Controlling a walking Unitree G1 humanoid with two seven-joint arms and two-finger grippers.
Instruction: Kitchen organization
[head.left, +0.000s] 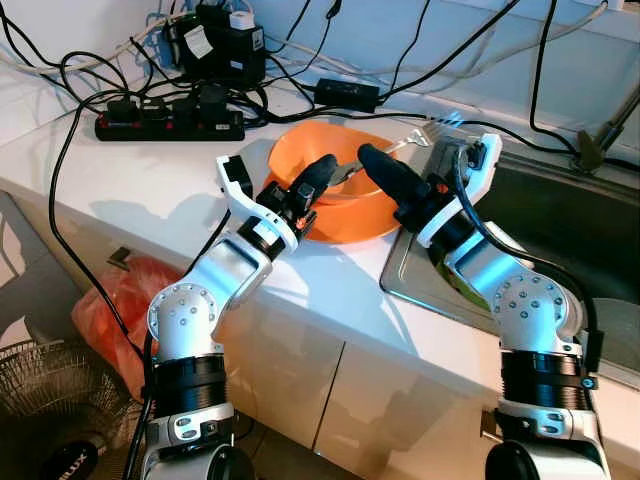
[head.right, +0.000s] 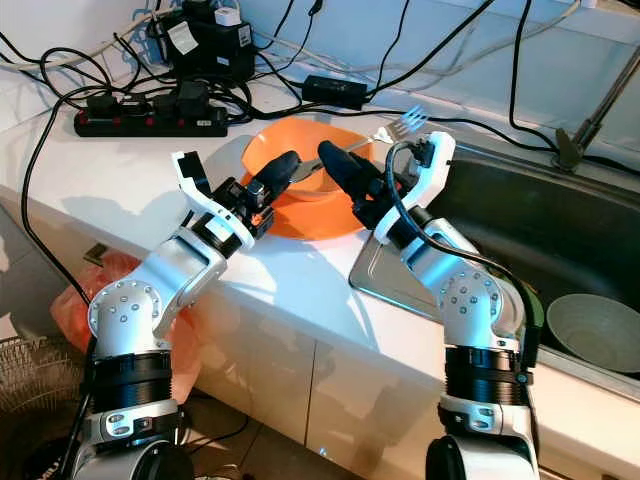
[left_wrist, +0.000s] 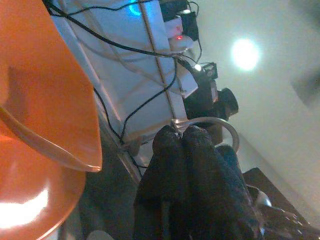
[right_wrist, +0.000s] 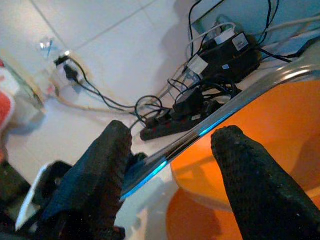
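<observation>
White worktop (head.left: 130, 170) runs along a tiled wall, with a sink (head.right: 560, 230) at the robot's right and a power strip (head.left: 165, 125) among tangled cables (head.left: 300, 70) at the back.

An orange bowl (head.left: 330, 215) sits on the worktop just beside the sink's edge. A fork (head.left: 405, 142) is held in the air above it, tines pointing toward the sink and raised past the far rim. A pale bowl (head.right: 595, 330) rests inside the sink.

The left pincer (head.left: 322, 172) reaches over the near rim of the orange bowl. Its fingers (left_wrist: 187, 150) are pressed together; they pinch the fork handle. The right pincer (right_wrist: 172, 145) is at the bowl from the sink side, fingers spread, with the fork's handle running between them but not yet clamped.

Judgement: the step in hand appears to be passing the fork from the left pincer to the right.

Risks:
- Both pincers crowd one rim; contact between them could tip or slide the bowl toward the sink.
- A fork caught off-centre may pivot and drop.
- Cables lie close behind; a wide sweep of either arm could snag them.
</observation>
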